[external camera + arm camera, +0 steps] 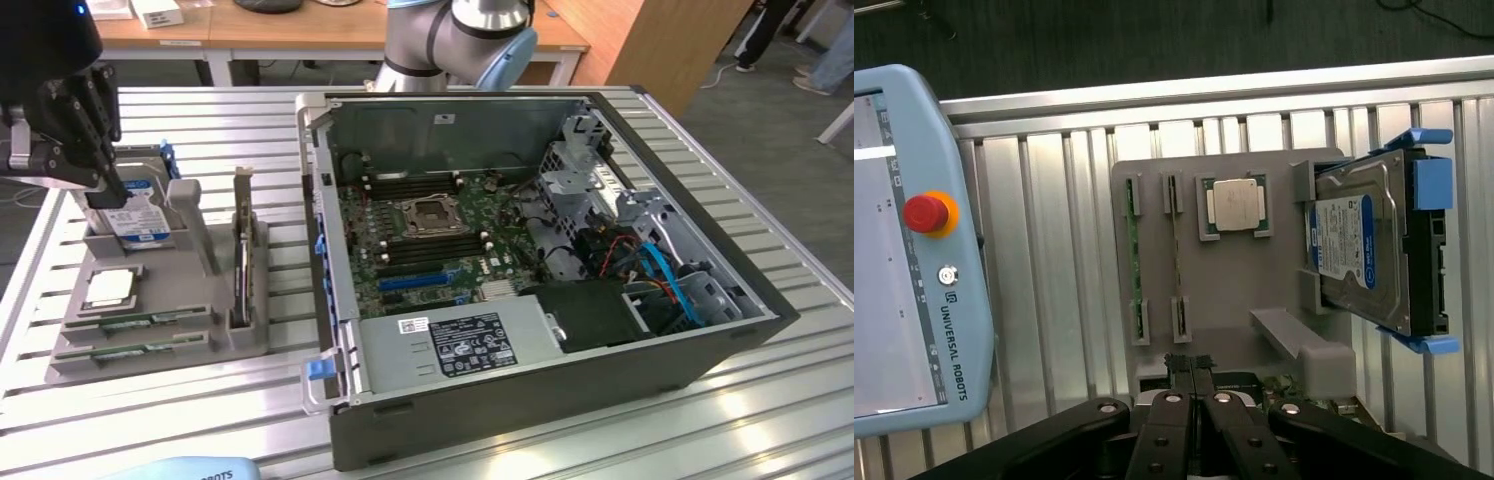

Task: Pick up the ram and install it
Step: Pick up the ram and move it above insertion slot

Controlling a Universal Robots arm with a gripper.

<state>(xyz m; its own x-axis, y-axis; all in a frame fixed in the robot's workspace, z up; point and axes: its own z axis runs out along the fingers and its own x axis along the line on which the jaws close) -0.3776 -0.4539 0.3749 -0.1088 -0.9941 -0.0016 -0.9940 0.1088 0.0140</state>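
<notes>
Two ram sticks (1136, 255) sit untouched at the tray's (1254, 285) corner beside the CPU (1234, 205). Gripper (1192, 366) hovers above, shut and apparently empty: pick-up not yet begun, and grasping needs jaws opened along one stick.

Beneath the gripper (1191, 365) we see a grey tray (1254, 290) resting on the slatted metal table (1044, 250). In the tray, a silver processor chip (1235, 206) lies flat a little beyond the gripper. A hard drive (1354, 250) in a blue caddy (1432, 185) stands on edge off to one side of it, and a dark expansion card (242, 250) stands upright in its slot. A teach pendant (914, 250) lies on the gripper's other side. Well apart from the gripper we find an open computer case (534, 400) holding a motherboard (400, 245), a processor socket (431, 212), a labelled power supply (454, 345) and blue cables (674, 285).
</notes>
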